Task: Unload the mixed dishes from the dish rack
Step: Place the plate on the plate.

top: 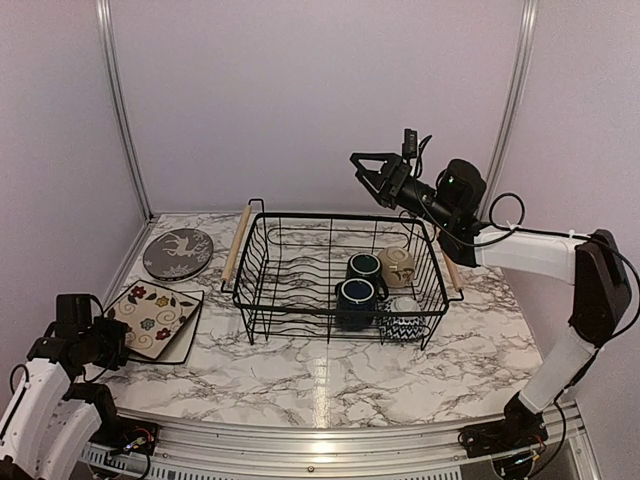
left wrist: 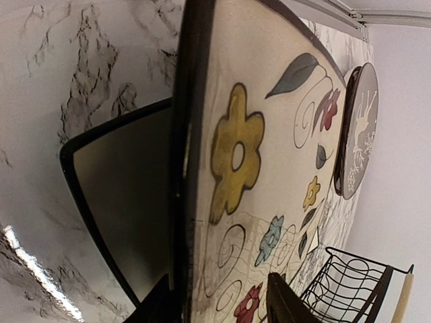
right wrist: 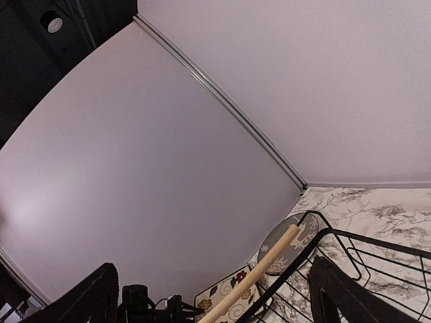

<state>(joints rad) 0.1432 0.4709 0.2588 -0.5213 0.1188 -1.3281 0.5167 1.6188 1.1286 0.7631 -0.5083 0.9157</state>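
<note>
The left gripper (top: 112,340) is straddling the near rim of the upper square floral plate (top: 152,317). That plate is lying on a second, dark-rimmed plate (left wrist: 114,202) by the table's left edge. The jaws are standing apart, a finger on each side of the rim and apparently not pinching, so the plate is probably being stacked there to save room. The deer plate (top: 177,253) is resting flat near the far-left corner. The dish rack (top: 237,250) is sitting mid-table, holding two blue mugs (top: 357,296), a beige bowl (top: 396,265) and a chevron bowl (top: 404,322) at its right end. The right gripper (top: 360,172) is hovering high above the rack's far side. Its jaws are wide apart and empty, likely waiting clear before reaching for those four.
</note>
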